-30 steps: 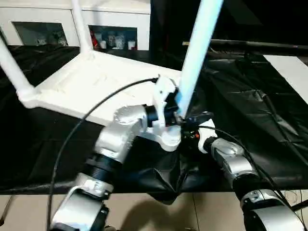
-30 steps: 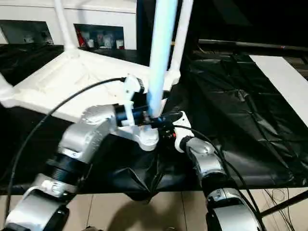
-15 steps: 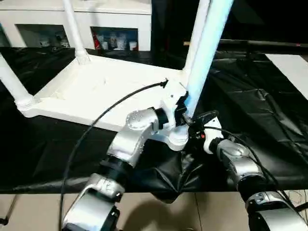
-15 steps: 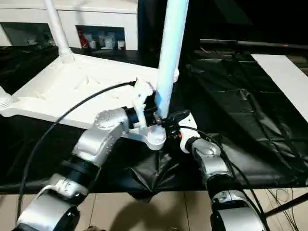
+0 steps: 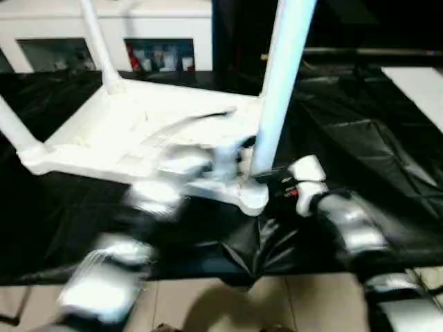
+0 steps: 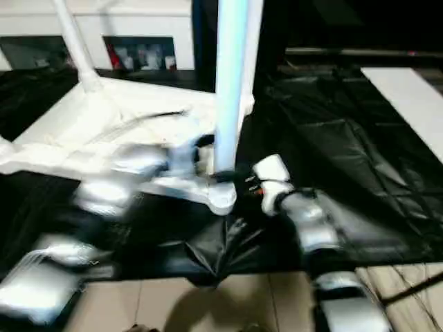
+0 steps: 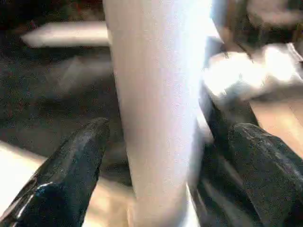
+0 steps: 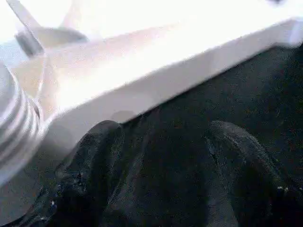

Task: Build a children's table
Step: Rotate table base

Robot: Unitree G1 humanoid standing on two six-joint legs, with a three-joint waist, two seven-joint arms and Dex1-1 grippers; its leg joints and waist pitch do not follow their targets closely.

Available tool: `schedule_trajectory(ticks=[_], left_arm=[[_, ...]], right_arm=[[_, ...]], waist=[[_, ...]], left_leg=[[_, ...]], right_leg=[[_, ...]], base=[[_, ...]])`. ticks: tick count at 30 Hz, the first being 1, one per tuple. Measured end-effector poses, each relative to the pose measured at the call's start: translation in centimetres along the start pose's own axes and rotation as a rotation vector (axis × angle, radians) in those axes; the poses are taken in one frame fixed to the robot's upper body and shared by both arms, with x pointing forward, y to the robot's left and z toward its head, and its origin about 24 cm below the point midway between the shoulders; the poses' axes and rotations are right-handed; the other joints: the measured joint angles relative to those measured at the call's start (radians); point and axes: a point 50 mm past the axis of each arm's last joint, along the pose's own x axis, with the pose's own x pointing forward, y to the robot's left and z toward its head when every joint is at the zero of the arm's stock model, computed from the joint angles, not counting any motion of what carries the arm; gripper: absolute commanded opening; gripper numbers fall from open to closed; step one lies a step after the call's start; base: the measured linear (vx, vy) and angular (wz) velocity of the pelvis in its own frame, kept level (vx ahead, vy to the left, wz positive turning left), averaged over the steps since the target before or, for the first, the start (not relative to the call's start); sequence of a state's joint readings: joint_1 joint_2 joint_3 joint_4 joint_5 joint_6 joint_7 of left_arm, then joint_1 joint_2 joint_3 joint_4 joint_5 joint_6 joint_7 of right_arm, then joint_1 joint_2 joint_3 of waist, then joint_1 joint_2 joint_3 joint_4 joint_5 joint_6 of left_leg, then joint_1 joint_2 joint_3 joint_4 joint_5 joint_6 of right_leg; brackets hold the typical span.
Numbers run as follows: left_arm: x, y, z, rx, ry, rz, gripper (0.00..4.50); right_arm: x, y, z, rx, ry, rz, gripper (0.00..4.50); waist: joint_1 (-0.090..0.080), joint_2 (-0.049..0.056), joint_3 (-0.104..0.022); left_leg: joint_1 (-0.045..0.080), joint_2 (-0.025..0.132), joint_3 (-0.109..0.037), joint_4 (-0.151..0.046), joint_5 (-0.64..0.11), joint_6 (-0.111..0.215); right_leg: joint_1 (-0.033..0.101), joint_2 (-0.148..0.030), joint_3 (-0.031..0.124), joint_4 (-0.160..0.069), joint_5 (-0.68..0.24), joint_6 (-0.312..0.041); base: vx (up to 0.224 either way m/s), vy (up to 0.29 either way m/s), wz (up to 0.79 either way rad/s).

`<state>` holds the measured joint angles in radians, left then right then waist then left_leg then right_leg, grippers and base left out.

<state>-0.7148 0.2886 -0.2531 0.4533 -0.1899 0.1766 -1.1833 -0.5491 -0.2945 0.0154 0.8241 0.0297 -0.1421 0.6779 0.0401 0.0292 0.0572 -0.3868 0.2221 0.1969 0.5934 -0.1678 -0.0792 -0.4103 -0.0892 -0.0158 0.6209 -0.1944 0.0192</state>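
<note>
Surface: black crinkled plastic sheeting (image 5: 360, 138) covers the bench; white glass-door cabinet (image 5: 159, 48) stands behind, tiled floor along the near edge.
Table position: white plastic rectangular tabletop (image 5: 131, 131) lies upside down on the sheeting, left of centre, underside up.
Legs, left to right: one long white tapered tube leg (image 5: 15, 128) at the near-left corner, one (image 5: 97, 45) at the far-left corner, one (image 6: 250, 48) at the far-right corner, all standing up from their corners.
Fourth leg: near-right white tube leg (image 5: 280, 76) rises upright out of the round corner socket (image 5: 252, 197); how deep it sits cannot be judged.
Left gripper (image 7: 165, 156): fingers (image 7: 71, 170) straddle the near-right leg low down, spread a little wider than the tube, with gaps showing on both sides; holding nothing.
Right gripper (image 8: 161, 161): fingers parted and empty, just beside the tabletop edge near the socket.
Handling (judgement): hollow plastic, likely light and stiff. Smooth tapered tube looks slippery under a pinch. Long leg gives leverage, so side load could tip or unseat it.
Grip point (judgement): low on the leg, close to the socket, pressing straight down; brace the tabletop at its rim, not the thin ribs.
</note>
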Motion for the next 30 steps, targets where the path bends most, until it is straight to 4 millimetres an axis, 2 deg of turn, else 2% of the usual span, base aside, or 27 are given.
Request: schedule_trajectory(ticks=[3, 5, 7, 9, 11, 14, 15, 16, 19, 21, 25, 27, 30], left_arm=[[-1.0, -0.2, -0.9, -0.025, 0.061, -0.049, 4.46], [-2.8, -0.2, -1.7, 0.002, 0.182, -0.094, 4.46], [-4.4, 0.9, -2.1, 0.044, 0.275, -0.029, 4.46], [-5.0, 2.0, -2.2, 0.086, 0.331, 0.053, 4.46], [-4.5, 2.7, -2.0, 0.124, 0.353, 0.097, 4.11], [-3.9, 3.2, -2.1, 0.171, 0.397, 0.109, 4.05], [-3.7, 3.1, -2.3, 0.174, 0.407, 0.098, 3.75], [-3.5, 2.9, -2.7, 0.165, 0.422, 0.078, 3.66], [-3.6, 2.6, -4.1, 0.134, 0.489, 0.034, 3.56], [-3.7, 2.6, -4.8, 0.123, 0.537, -0.009, 3.30], [-4.0, 2.7, -5.1, 0.125, 0.560, -0.018, 3.10], [-4.1, 3.1, -5.0, 0.132, 0.572, 0.009, 2.76], [-3.8, 3.4, -5.1, 0.120, 0.567, 0.047, 2.71]], right_arm=[[-0.5, -0.3, 0.3, -0.019, -0.012, 0.015, 3.25], [-1.2, -0.3, 0.7, -0.061, -0.031, 0.073, 3.25], [-2.6, -0.4, 0.5, -0.094, -0.013, 0.130, 3.25], [-3.5, -0.3, 0.8, -0.113, -0.002, 0.193, 3.25], [-4.3, -0.1, 1.2, -0.152, 0.022, 0.268, 3.25], [-5.1, 0.9, 1.4, -0.188, 0.063, 0.381, 3.25], [-5.3, 1.0, 1.3, -0.189, 0.077, 0.399, 3.25], [-5.8, 1.1, 1.1, -0.188, 0.101, 0.420, 3.25], [-6.4, 1.0, 1.5, -0.194, 0.118, 0.441, 3.25], [-6.4, 1.2, 2.2, -0.207, 0.109, 0.450, 3.25], [-6.5, 1.2, 2.5, -0.206, 0.111, 0.450, 3.25], [-6.6, 1.2, 2.7, -0.209, 0.115, 0.449, 3.25], [-6.6, 1.2, 2.7, -0.201, 0.117, 0.452, 3.25]], waist=[[0.006, 0.007, 0.002], [0.010, 0.021, 0.001], [0.016, 0.028, 0.001], [0.018, 0.031, 0.000], [0.018, 0.032, 0.000], [0.013, 0.034, -0.001], [0.011, 0.035, -0.001], [0.009, 0.036, -0.002], [0.005, 0.037, -0.001], [0.003, 0.038, -0.001], [0.004, 0.038, -0.001], [0.006, 0.038, -0.001], [0.010, 0.039, -0.002]], left_leg=[[-0.001, 0.000, 0.000, 0.001, 0.000, 0.000], [-0.001, -0.001, 0.001, 0.002, -0.001, 0.001], [-0.001, -0.002, 0.000, 0.001, -0.001, 0.001], [0.000, -0.002, 0.000, 0.002, -0.001, 0.001], [0.000, -0.002, 0.000, 0.002, -0.001, 0.001], [0.000, -0.002, 0.000, 0.002, -0.002, 0.003], [0.000, -0.002, 0.000, 0.002, -0.002, 0.003], [0.000, -0.002, 0.000, 0.002, -0.002, 0.004], [0.000, -0.002, 0.000, 0.002, -0.002, 0.004], [0.000, -0.002, 0.000, 0.002, -0.002, 0.004], [0.001, -0.003, 0.000, 0.002, -0.002, 0.004], [0.000, -0.003, 0.000, 0.002, -0.002, 0.004], [0.000, -0.003, 0.000, 0.002, -0.002, 0.004]], right_leg=[[0.001, -0.001, 0.000, 0.000, 0.000, 0.000], [0.002, -0.002, 0.000, -0.002, 0.000, 0.000], [0.003, -0.002, 0.000, -0.003, 0.000, 0.000], [0.003, -0.002, 0.000, -0.003, 0.000, 0.000], [0.004, -0.002, 0.000, -0.004, 0.000, 0.000], [0.006, -0.002, 0.000, -0.006, 0.000, 0.000], [0.006, -0.002, 0.000, -0.006, 0.000, 0.000], [0.005, -0.002, 0.000, -0.007, 0.000, 0.000], [0.005, -0.002, 0.000, -0.006, 0.000, 0.000], [0.005, -0.002, 0.000, -0.006, 0.000, 0.000], [0.006, -0.003, 0.000, -0.006, 0.001, 0.000], [0.006, -0.003, 0.000, -0.006, 0.001, 0.000], [0.006, -0.003, 0.000, -0.007, 0.001, 0.000]], base=[[0.000, 0.000, 0.00], [0.000, 0.000, 0.00], [0.000, 0.000, 0.00], [0.000, 0.000, 0.00], [0.000, 0.000, 0.00], [0.000, 0.000, 0.00], [0.000, 0.000, 0.00], [0.000, 0.000, 0.00], [0.000, 0.000, 0.00], [0.000, 0.000, 0.00], [0.000, 0.000, 0.00], [0.000, 0.000, 0.00], [0.000, 0.000, 0.00]])
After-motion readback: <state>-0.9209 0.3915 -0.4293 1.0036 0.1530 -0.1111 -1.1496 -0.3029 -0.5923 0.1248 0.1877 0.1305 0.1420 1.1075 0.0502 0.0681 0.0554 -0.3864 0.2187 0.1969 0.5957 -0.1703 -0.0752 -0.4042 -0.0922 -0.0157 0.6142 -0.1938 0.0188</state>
